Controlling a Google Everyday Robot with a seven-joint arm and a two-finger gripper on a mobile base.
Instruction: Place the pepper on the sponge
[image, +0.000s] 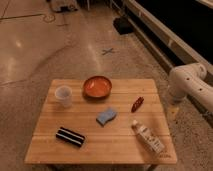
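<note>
Low wooden surface of pale slats, standing on a speckled floor. Toward its right side, the pepper — small, dark red, glossy, lying flat and slanted, upper end tipped toward the right edge, touching none of its neighbours. Left of it and a little nearer the front, the sponge: light blue, wavy in outline, flat near the middle of the surface, apart from the pepper with bare wood between them.

Behind the sponge, near the back edge, an orange bowl, upright. Left of the bowl, a clear plastic cup, also upright, just beside it but not touching. At front left, a black block with white stripes, lying at a slant. At front right, a bottle on its side, pale label showing, cap end pointing back toward the pepper, body running toward the front right corner; near the pepper yet apart from it.

At the right border of the view, a white arm, bent, hanging beside the right edge of the surface and off it. Gripper in the frame, at the end of that arm — jaws spread wide, pinching none of the things on the surface.

On the floor beyond, a blue cross of tape and a dark lump by the wall.
</note>
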